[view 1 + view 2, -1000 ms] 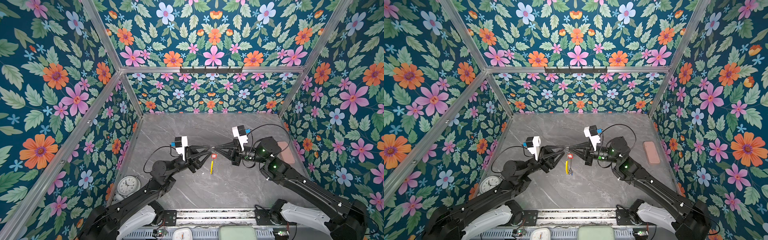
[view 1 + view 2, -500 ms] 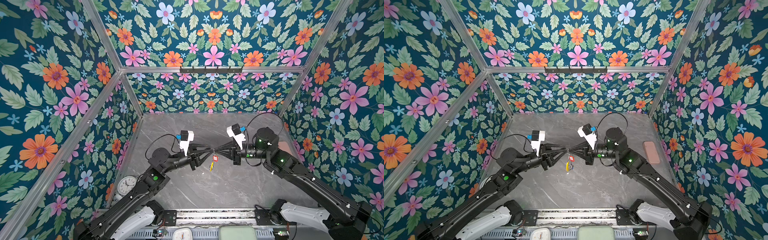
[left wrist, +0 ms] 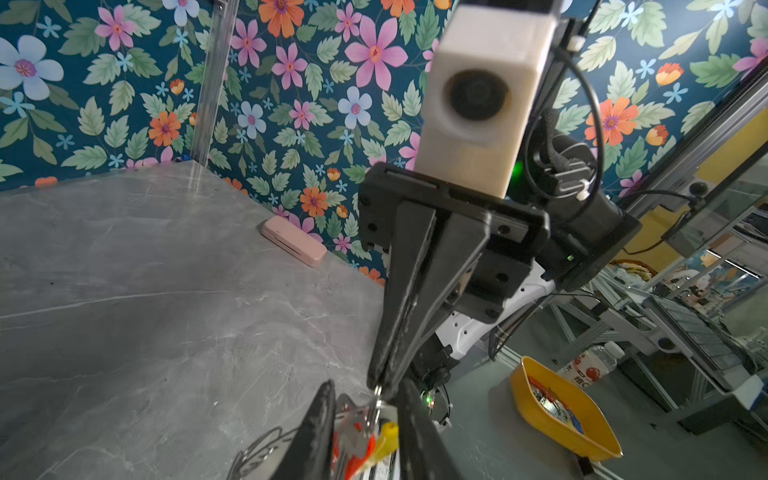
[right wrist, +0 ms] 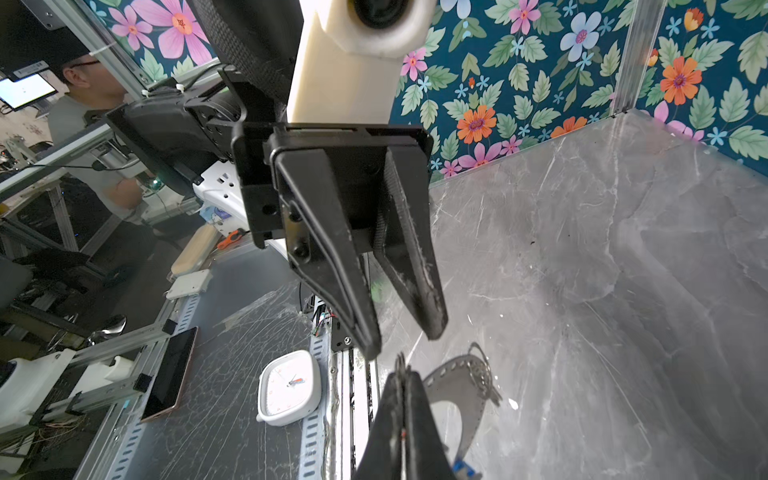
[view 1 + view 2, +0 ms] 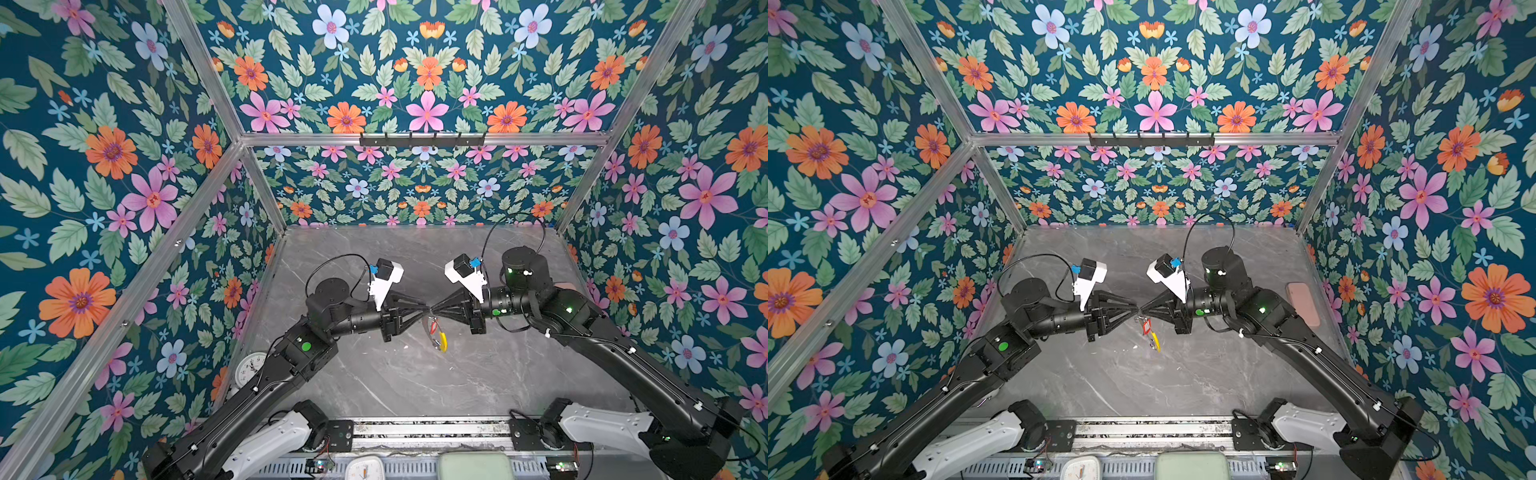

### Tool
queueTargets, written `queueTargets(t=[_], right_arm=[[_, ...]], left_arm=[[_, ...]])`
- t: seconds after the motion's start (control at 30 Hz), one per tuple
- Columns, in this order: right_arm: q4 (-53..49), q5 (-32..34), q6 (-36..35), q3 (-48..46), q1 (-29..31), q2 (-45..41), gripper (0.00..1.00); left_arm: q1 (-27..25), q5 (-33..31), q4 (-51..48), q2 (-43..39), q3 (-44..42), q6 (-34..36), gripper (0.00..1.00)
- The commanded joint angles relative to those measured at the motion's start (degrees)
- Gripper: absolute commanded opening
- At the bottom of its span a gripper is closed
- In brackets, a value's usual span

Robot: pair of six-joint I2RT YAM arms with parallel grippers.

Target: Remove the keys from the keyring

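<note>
Both grippers meet tip to tip above the middle of the table. My right gripper [image 5: 433, 311] [image 4: 401, 374] is shut on the keyring [image 5: 437, 334] [image 4: 478, 374], pinching its thin metal at the top. The hoop hangs below with its yellow section [image 5: 444, 341] [image 5: 1155, 341]. A key with a red tag [image 5: 433, 326] [image 5: 1145, 327] [image 3: 357, 453] dangles from it. A blue tag [image 4: 461, 467] shows low beside the right fingers. My left gripper [image 5: 427, 309] [image 3: 368, 415] is open by a narrow gap, its fingers either side of the red-tagged key.
A round white clock [image 5: 249, 368] lies by the left wall and a pink case [image 5: 1303, 303] [image 3: 293, 241] by the right wall. A square white clock [image 4: 289, 390] sits at the front rail. A yellow tub [image 3: 561, 411] stands off the table.
The left gripper has closed in on the right gripper's tips and its jaws have narrowed. The right gripper has kept its hold on the keyring.
</note>
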Motion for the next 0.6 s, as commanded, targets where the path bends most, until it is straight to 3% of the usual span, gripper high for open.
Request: queueTargets(t=[0.0,0.27,0.57], right_arm=[[-2.4,-1.0,-2.8,1.1,0.0,0.3,0.00],[-2.9,-0.4,-3.6,1.8,0.0,0.7,0.00],[-2.8,0.0,-4.0,1.8,0.1,0.9,0.00]], left_arm=[[0.1,2.5,-2.1,0.7,1.1,1.7,0.27],[0.4,4.3,-2.9,1.1,1.7,1.5,0.21],[0.7,5.5,-2.8,1.2,1.4,1.0,0.20]])
